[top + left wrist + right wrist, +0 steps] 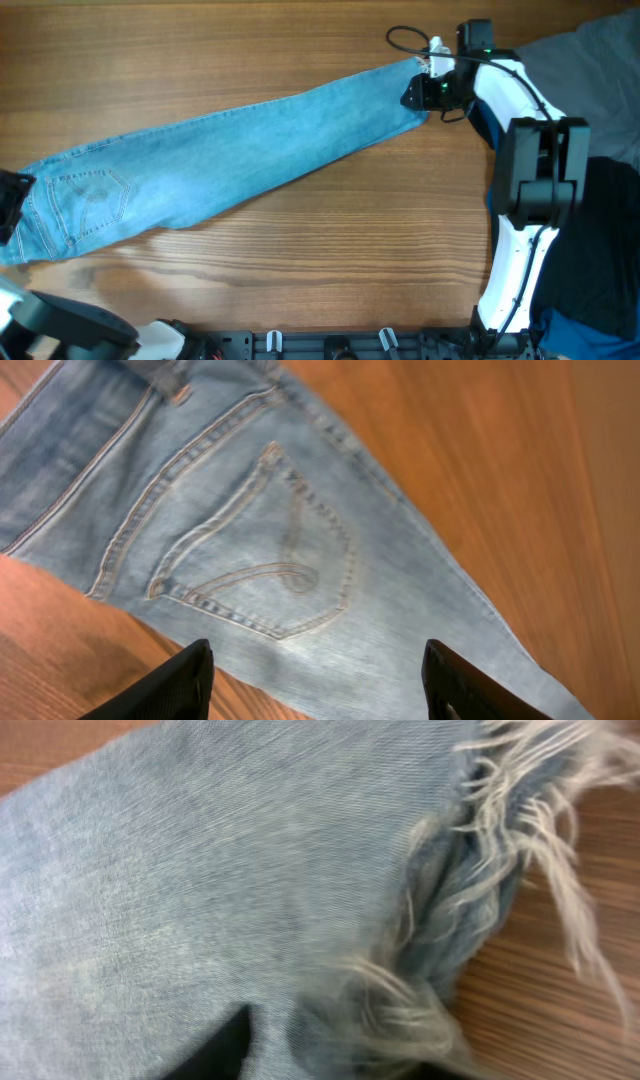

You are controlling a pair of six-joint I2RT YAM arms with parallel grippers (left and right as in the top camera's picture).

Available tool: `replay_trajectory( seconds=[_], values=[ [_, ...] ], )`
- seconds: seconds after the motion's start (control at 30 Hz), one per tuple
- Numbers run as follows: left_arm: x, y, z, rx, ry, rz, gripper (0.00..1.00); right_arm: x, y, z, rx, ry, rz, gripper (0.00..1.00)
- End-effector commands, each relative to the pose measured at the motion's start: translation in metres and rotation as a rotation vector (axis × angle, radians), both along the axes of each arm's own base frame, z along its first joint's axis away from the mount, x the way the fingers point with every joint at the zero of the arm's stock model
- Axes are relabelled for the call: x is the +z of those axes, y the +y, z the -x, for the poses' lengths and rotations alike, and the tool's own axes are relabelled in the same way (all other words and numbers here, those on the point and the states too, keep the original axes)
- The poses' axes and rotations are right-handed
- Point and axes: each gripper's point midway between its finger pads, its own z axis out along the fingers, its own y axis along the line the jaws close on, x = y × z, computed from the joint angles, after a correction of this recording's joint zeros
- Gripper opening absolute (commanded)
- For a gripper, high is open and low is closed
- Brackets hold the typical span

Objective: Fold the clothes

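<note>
The light blue jeans (230, 150) lie flat and stretched slantwise across the wooden table, waist at the left and frayed ankle hems at the upper right. My left gripper (12, 205) is open at the waist end. In the left wrist view its fingers (320, 660) hover apart over the denim, just below a stitched back pocket (265, 545). My right gripper (420, 92) is at the ankle end. In the right wrist view its jaws (340, 1055) are closing on the bunched frayed hem (480, 870), with the fingers mostly hidden by cloth.
A grey cloth (590, 50) lies at the table's far right corner. A black cable (405, 38) loops above the right gripper. The right arm's white body (520, 250) stands along the right side. A black rail (330, 345) runs along the front edge.
</note>
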Motion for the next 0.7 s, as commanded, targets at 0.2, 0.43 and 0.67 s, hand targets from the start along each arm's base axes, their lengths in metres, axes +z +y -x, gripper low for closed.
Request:
replay_trajectory(
  seconds=[0.2,0.43,0.67],
  values=[
    [0.035,-0.062,-0.034,-0.21,-0.06,-0.06,0.66,0.116,-0.027,-0.043,-0.031,-0.266,-0.059,0.04],
    [0.033,-0.09,-0.051,-0.311,-0.04,-0.077,0.67,0.295,-0.087,-0.045,-0.109,-0.592,-0.229,0.04],
    [0.029,-0.098,-0.046,-0.32,-0.015,-0.049,0.68,0.291,0.048,-0.026,0.132,-0.534,-0.3,0.04]
  ],
)
